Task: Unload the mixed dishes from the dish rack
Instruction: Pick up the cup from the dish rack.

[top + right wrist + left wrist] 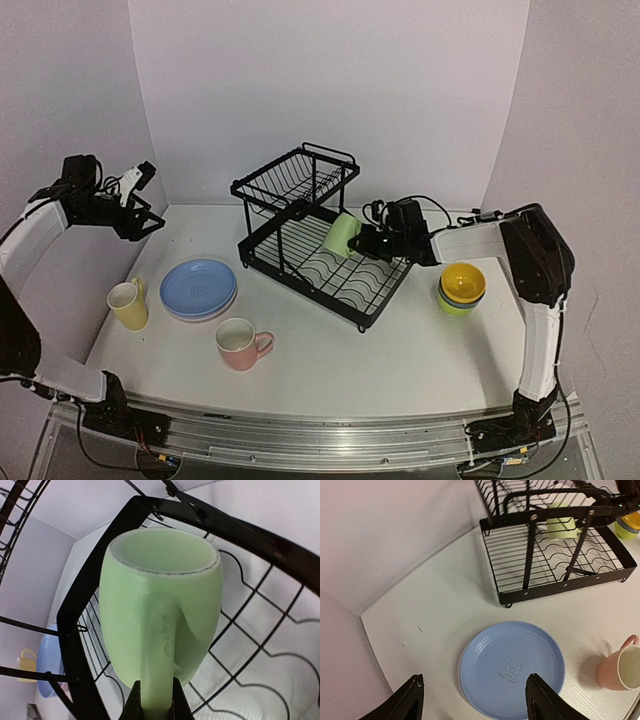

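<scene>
At the centre of the top view, the pale-green mug (342,236) sits tilted in the dish rack's (300,287) lower tray. The right pincer (155,702) is clamped on its handle, likely to lift it out. Around it on the surface (340,385) sit the blue plate (198,287), pink mug (238,343), yellow mug (127,304) and stacked bowls (461,288). At upper left, the left pincer (472,692) hangs with fingers apart, out of the way.
</scene>
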`<action>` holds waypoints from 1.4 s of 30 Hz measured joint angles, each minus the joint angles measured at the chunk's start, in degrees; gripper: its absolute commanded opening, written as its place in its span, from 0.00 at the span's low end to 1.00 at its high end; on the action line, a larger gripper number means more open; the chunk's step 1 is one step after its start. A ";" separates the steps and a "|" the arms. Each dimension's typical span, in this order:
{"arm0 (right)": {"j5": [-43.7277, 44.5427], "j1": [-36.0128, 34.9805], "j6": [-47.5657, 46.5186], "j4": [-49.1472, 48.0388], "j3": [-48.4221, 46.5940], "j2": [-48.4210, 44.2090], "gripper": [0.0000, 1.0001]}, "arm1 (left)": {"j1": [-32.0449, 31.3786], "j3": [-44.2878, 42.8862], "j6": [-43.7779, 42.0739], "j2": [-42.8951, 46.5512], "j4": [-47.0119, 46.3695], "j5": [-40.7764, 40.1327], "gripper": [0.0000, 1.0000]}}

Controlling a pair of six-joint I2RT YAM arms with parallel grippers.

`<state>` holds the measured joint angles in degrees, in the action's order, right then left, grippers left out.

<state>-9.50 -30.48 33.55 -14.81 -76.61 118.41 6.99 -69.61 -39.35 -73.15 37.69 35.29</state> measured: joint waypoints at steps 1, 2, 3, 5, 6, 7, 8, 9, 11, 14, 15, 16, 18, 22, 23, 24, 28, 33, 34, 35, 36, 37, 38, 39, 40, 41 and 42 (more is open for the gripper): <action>-0.04 -0.03 2.93 0.90 0.75 -1.07 0.00 | -0.49 1.70 -1.07 2.26 -1.94 0.91 0.70; -0.11 -0.04 5.62 1.69 1.34 -2.00 0.00 | -1.02 3.04 -2.16 4.30 -3.59 1.61 0.70; -0.23 -0.04 8.18 2.51 1.78 -2.81 0.00 | -1.75 4.12 -3.33 6.20 -5.13 2.08 0.70; -0.49 -0.06 13.17 4.18 2.56 -4.34 0.00 | -4.51 5.84 -5.22 9.24 -8.59 2.42 0.70; -0.57 -0.06 15.52 5.05 2.99 -5.20 0.00 | -6.69 6.66 -6.08 10.48 -10.57 2.27 0.71; -0.64 -0.06 17.83 5.97 3.48 -6.13 0.00 | -8.84 7.31 -6.72 11.26 -12.13 2.15 0.71; -0.71 -0.07 19.89 6.71 3.95 -7.00 0.00 | -11.20 7.89 -7.31 11.77 -13.70 1.83 0.71; -0.76 -0.09 21.77 7.37 4.42 -7.89 0.00 | -13.65 8.44 -7.88 12.16 -15.31 1.40 0.72; -0.73 -0.22 25.58 9.09 5.94 -10.62 0.00 | -19.68 9.88 -9.37 12.44 -19.03 -0.93 0.73; -0.48 -0.86 29.08 11.81 7.67 -14.87 0.00 | -28.59 11.10 -11.70 12.02 -22.25 -5.94 0.74; -0.38 -1.21 29.85 13.07 7.89 -16.38 0.00 | -32.28 11.12 -12.38 11.39 -23.19 -7.44 0.74; -0.34 -1.67 30.44 14.34 7.96 -17.91 0.00 | -35.74 10.88 -12.94 10.52 -23.81 -8.64 0.74; -0.33 -2.66 31.30 16.46 7.97 -20.85 0.00 | -42.30 9.71 -13.56 8.00 -24.25 -10.96 0.75; -0.41 -4.57 32.64 19.98 7.97 -26.54 0.00 | -53.37 6.10 -15.28 1.81 -25.53 -15.40 0.78; -0.39 -5.06 33.07 20.98 7.97 -27.99 0.00 | -55.34 5.12 -16.03 0.30 -26.18 -16.56 0.80; -0.42 -5.38 33.39 21.72 7.97 -29.00 0.00 | -57.20 3.88 -16.65 -1.59 -27.13 -17.82 0.81; -0.28 -6.25 34.05 25.07 7.88 -33.05 0.00 | -62.00 -2.83 -19.91 -11.03 -30.96 -23.06 0.81; 0.85 -6.87 34.07 28.87 7.84 -36.81 0.00 | -62.01 -9.74 -24.20 -22.43 -35.44 -30.79 0.76; 1.04 -6.94 34.09 29.30 7.84 -37.36 0.00 | -61.93 -9.94 -24.97 -23.65 -35.99 -31.96 0.75; 1.22 -7.04 34.11 29.64 7.84 -37.87 0.00 | -61.83 -9.94 -25.50 -24.66 -36.40 -33.09 0.72; 1.44 -7.12 34.19 29.83 7.84 -38.28 0.00 | -61.75 -9.98 -26.01 -25.45 -36.52 -34.04 0.71; 1.58 -7.21 34.25 29.92 7.84 -38.57 0.00 | -61.73 -10.09 -26.56 -26.10 -36.71 -34.94 0.71; 1.71 -7.31 34.40 30.00 7.84 -38.86 0.00 | -61.74 -10.24 -27.02 -26.63 -36.99 -35.69 0.71; 1.84 -7.41 34.59 30.03 7.84 -39.10 0.00 | -61.75 -10.31 -27.51 -27.01 -37.48 -36.34 0.70; 1.94 -7.47 34.80 30.03 7.84 -39.31 0.00 | -61.75 -10.31 -28.00 -27.25 -38.19 -36.95 0.69; 2.00 -7.52 35.04 30.03 7.84 -39.51 0.00 | -61.75 -10.31 -28.43 -27.39 -38.98 -37.56 0.68; 2.02 -7.56 35.34 30.03 7.84 -39.67 0.00 | -61.75 -10.31 -28.74 -27.45 -39.82 -38.03 0.66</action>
<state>-7.49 -38.04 68.89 15.22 -68.77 78.73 -54.76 -79.92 -68.09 -100.60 -2.13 -2.74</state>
